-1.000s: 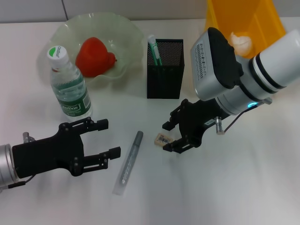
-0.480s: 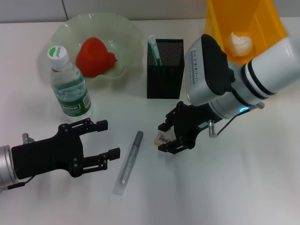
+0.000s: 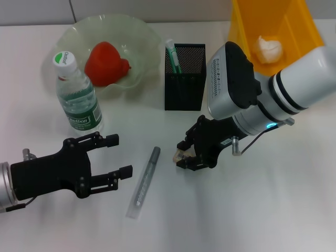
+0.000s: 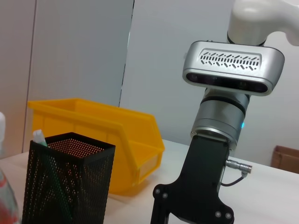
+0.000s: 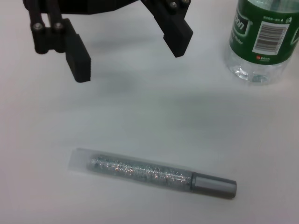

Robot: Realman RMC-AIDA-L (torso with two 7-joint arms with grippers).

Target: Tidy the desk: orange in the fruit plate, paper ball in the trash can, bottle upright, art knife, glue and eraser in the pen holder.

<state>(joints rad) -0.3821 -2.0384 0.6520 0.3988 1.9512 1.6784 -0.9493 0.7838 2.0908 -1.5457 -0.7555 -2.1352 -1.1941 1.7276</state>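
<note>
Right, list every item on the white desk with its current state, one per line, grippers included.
Red-orange lumpy orange: in the pale green wavy fruit plate.
White crumpled paper ball: in the yellow trash can.
Clear green-label bottle: upright, capped.
Mint-green art knife: standing in the black mesh pen holder.
Grey glue stick: lying flat on the desk.
Beige eraser: on the desk, between the right gripper's fingers.
Right gripper: lowered around the eraser.
Left gripper: open, empty.

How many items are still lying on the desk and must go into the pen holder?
2: the glue lies between the grippers; the eraser lies between the right gripper's fingers. The pen holder already holds the art knife.
</note>
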